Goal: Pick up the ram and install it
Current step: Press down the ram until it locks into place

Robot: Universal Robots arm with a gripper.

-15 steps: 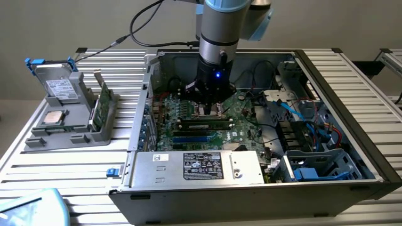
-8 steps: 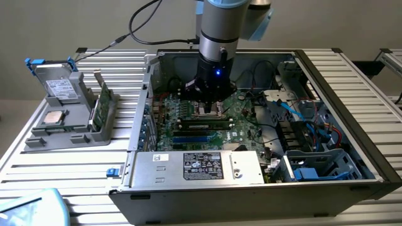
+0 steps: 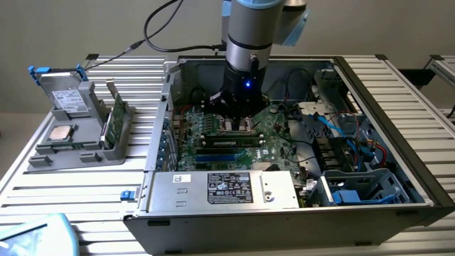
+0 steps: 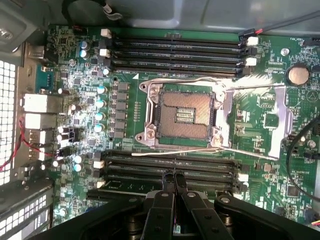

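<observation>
The ram [image 3: 231, 142] is a long green stick with dark chips and a pale label. It lies lengthwise in one of the black slots on the motherboard [image 3: 274, 152], inside the open computer case [image 3: 419, 176]. My gripper [image 3: 238, 127] hangs straight down just behind it. In the wrist view the ram's [image 4: 132, 186] green edge runs along a slot beside the two black fingers [image 4: 164, 200]. The gripper [image 4: 173, 176] is shut, tips pressed together with nothing between them, right over the ram's slot. Whether the tips touch the stick I cannot tell.
The open processor socket [image 4: 182, 116] with its raised metal lever sits between two banks of slots. A silver power supply [image 3: 224, 189] lies at the case front; blue and red cables [image 3: 355, 138] fill the exterior view's right. A grey holder [image 3: 78, 149] outside carries a drive, a square chip and a taller green card [image 3: 114, 120].
</observation>
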